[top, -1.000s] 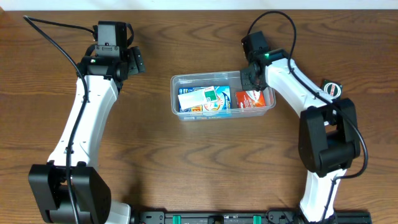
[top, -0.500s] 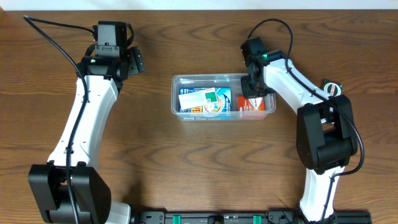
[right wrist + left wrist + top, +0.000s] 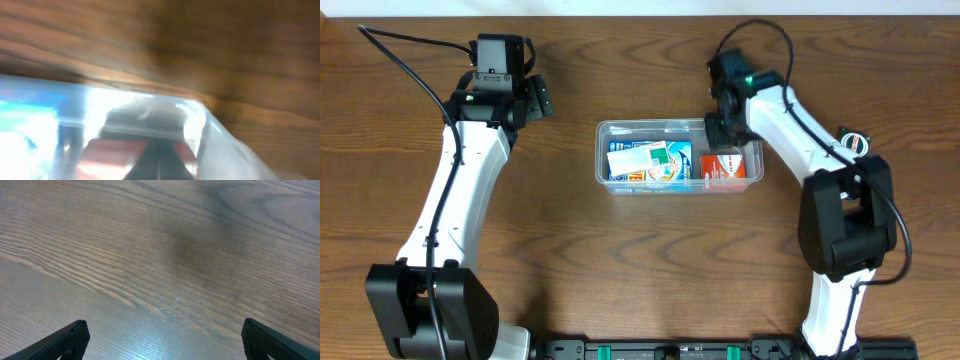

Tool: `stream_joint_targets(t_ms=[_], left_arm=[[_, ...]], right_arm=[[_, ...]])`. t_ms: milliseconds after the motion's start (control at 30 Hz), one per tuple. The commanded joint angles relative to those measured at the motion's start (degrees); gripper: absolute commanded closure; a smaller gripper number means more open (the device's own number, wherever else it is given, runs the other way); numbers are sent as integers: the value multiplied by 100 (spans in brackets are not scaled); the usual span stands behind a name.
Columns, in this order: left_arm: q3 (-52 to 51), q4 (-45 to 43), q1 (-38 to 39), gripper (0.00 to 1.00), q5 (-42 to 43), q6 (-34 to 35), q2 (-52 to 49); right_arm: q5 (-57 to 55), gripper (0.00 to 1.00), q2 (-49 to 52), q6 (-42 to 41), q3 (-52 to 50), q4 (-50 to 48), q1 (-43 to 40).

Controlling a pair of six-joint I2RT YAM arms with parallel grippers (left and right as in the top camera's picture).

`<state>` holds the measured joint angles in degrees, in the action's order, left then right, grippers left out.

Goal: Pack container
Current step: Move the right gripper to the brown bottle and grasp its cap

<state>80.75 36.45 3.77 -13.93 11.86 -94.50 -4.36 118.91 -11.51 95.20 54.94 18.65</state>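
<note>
The container, a clear shallow tub, sits at the table's middle. It holds blue and green boxes on the left and a red box at the right end. My right gripper hangs over the tub's far right corner, above the red box. In the right wrist view its fingers are pressed together with nothing between them, over the blurred red box and next to the tub's wall. My left gripper is open over bare wood at the far left.
A small square dark box with a white ring on it lies right of the tub, beside the right arm. A black rail runs along the table's front edge. Cables loop from both arms toward the back.
The right gripper dipped toward the tub's right end, then drew back toward the far rim. The red box now lies slightly nearer the front wall. The left arm has not moved.
</note>
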Motion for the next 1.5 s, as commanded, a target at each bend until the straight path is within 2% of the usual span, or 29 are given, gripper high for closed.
stream_joint_targets(t_ms=[0, 167, 300, 400, 467, 600, 700, 800, 967, 1267, 1467], left_arm=[[20, 20, -22, 2, -70, 50, 129], [20, 20, -22, 2, -70, 50, 129], [20, 20, -22, 2, -70, 50, 129], [20, 20, -22, 2, -70, 50, 129], [20, 20, -22, 2, -70, 50, 129], [20, 20, -22, 2, -70, 50, 129], [20, 20, -22, 2, -70, 50, 129], [20, 20, -22, 2, -70, 50, 129], [20, 20, -22, 2, -70, 50, 129], [20, 20, -22, 2, -70, 50, 129], [20, 20, -22, 2, -70, 50, 129]], right_arm=[[-70, 96, -664, 87, 527, 260, -90], [-549, 92, -1335, -175, 754, 975, -479], [-597, 87, -1965, -221, 754, 1547, -1178], [-595, 75, -2306, -221, 754, 1902, -1759], [-592, 61, -2511, -221, 752, 2168, -2280], [-549, 48, -2627, -219, 743, 2612, -3189], [-380, 25, -2623, -212, 610, 2741, -3674], [-20, 12, -2623, 79, 345, 2756, -3963], [125, 9, -2623, 835, -332, 2457, -4054], [190, 11, -2621, 861, -1567, 1147, -4057], [188, 14, -2599, 1123, -1899, 415, -4057]])
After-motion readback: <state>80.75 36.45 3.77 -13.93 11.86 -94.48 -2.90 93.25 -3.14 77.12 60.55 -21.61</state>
